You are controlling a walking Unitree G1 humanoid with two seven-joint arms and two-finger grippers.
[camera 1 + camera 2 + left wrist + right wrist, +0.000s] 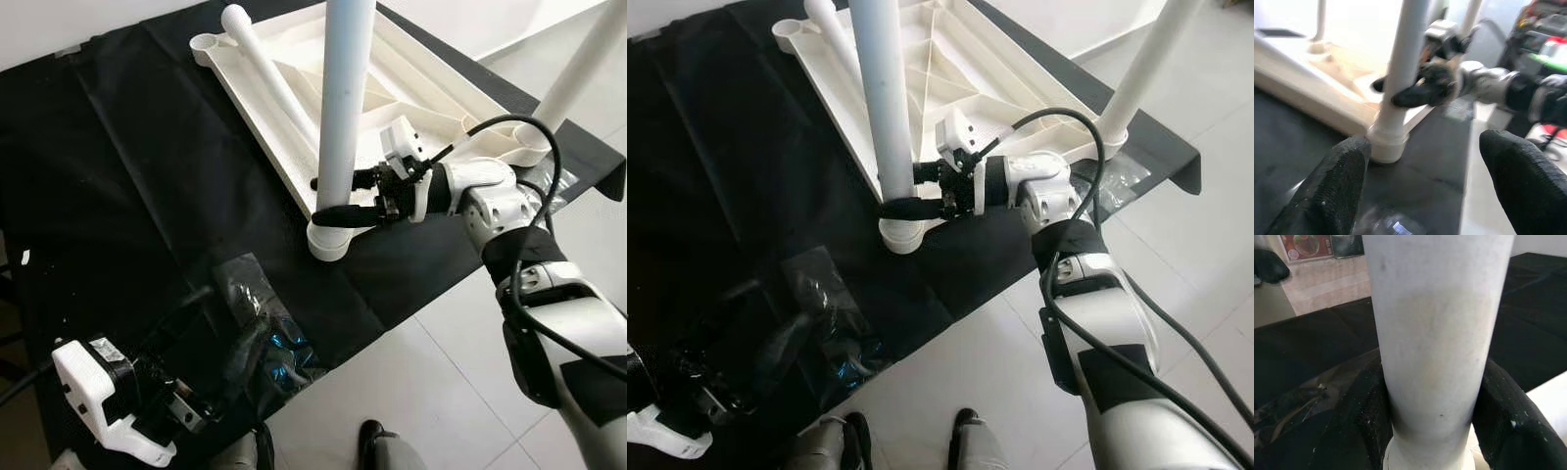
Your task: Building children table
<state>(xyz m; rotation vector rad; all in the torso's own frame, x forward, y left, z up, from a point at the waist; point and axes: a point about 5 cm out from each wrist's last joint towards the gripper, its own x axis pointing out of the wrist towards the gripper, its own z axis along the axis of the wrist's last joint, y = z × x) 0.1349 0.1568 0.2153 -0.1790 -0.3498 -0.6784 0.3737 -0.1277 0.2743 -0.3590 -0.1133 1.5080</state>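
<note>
Already the right gripper (343, 199) clamps both black fingers around a white plastic tube leg (345, 108) standing in the near corner socket of the upturned white tabletop (294, 162). Another leg (1141, 69) stands; one (266, 73) lies loose, unfitted. Left gripper (1420, 181) hangs open, empty.

So there's a big black cloth (147, 166) lying spread over the table in front of me, wrinkled here and there and running off the frame edges. A crinkly clear plastic bag (260, 333) is sitting on it near the cloth's closest edge, catching blue glints. Pale floor tiles (431, 392) are showing past that edge, with grout lines crossing them. In my right wrist view, a poster (1305, 246) is leaning against something far off.
</note>
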